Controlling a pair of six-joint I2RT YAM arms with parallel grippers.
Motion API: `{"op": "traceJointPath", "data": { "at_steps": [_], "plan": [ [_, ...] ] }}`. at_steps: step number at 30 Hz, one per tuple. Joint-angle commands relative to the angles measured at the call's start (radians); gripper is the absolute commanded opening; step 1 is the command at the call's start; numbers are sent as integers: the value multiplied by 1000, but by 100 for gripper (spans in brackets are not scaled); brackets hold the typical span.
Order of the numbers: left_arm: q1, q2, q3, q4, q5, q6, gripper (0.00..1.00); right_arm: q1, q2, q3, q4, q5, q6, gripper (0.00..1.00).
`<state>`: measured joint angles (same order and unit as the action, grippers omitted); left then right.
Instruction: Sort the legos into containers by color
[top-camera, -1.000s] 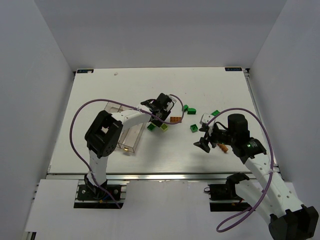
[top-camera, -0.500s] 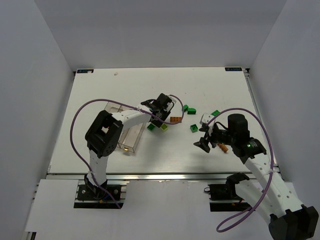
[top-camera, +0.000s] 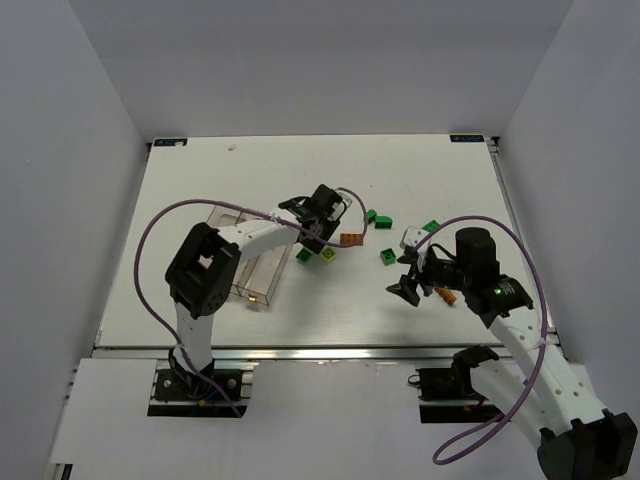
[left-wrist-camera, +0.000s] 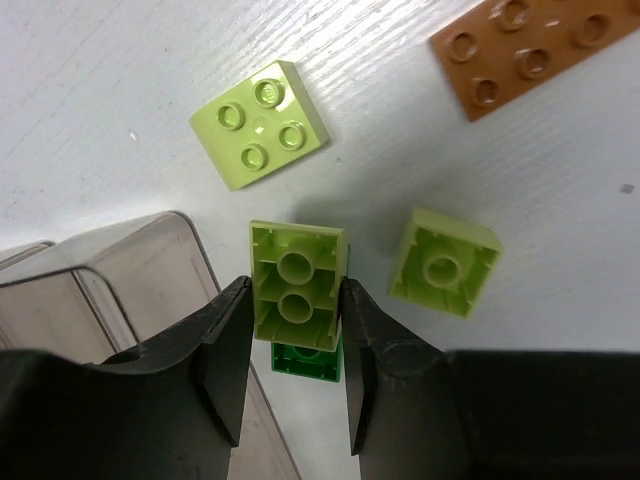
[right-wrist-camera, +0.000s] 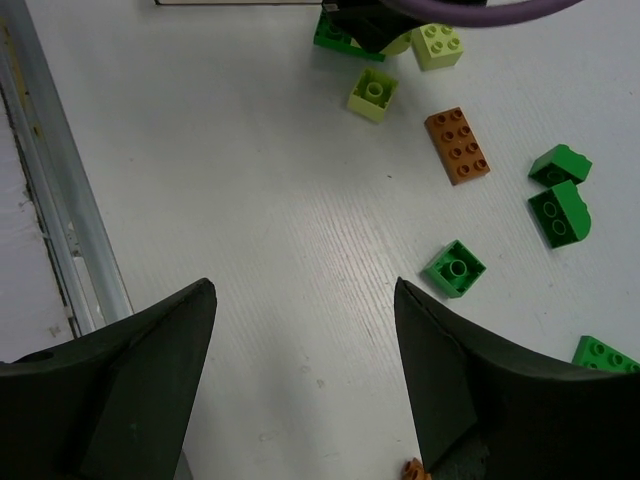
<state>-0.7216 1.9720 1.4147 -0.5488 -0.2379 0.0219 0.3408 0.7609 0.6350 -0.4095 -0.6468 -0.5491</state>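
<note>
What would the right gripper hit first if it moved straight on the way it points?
Probably just bare table: nothing lies ahead of the open right gripper. A dark green brick sits slightly right of that line; depth is unclear.

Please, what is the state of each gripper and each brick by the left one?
left gripper, shut on long lime brick
long lime brick, gripped, studs down
far lime brick, loose, studs up
near lime brick, loose, studs down
orange brick, loose, studs up
right gripper, open, empty
</note>
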Motion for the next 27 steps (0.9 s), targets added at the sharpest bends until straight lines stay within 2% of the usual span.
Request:
{"op": "traceJointPath", "data": {
  "at_steps": [1, 5, 6, 8, 9, 11, 15, 18, 20, 23, 27],
  "plan": [
    [2, -189, 12, 7, 93, -51, 8, 4, 5, 11, 37, -63, 37, 78],
    [5, -326, -32, 59, 207, -94, 5, 4, 21, 32, 66, -135, 170, 83],
    [10, -382, -49, 105, 231, -120, 0, 4, 34, 34, 108, -125, 220, 85],
    [14, -445, -129, 174, 325, -155, 0, 4, 47, 32, 196, -74, 354, 85],
    [25, -475, -163, 267, 360, -201, 0, 4, 67, 40, 252, -50, 448, 86],
    [34, -554, -271, 370, 406, -256, 0, 4, 93, 57, 302, -8, 523, 85],
    [80, -614, -380, 603, 481, -446, 0, 20, 150, 74, 469, 4, 691, 83],
    [99, -601, -405, 732, 488, -566, 0, 85, 156, 75, 592, 151, 791, 83],
    [99, -573, -402, 748, 471, -617, 0, 144, 164, 83, 649, 260, 810, 83],
    [103, -559, -413, 776, 457, -651, 0, 200, 192, 69, 699, 360, 856, 82],
    [106, -582, -470, 828, 436, -674, 0, 286, 279, 88, 686, 524, 847, 78]
  ]
}}
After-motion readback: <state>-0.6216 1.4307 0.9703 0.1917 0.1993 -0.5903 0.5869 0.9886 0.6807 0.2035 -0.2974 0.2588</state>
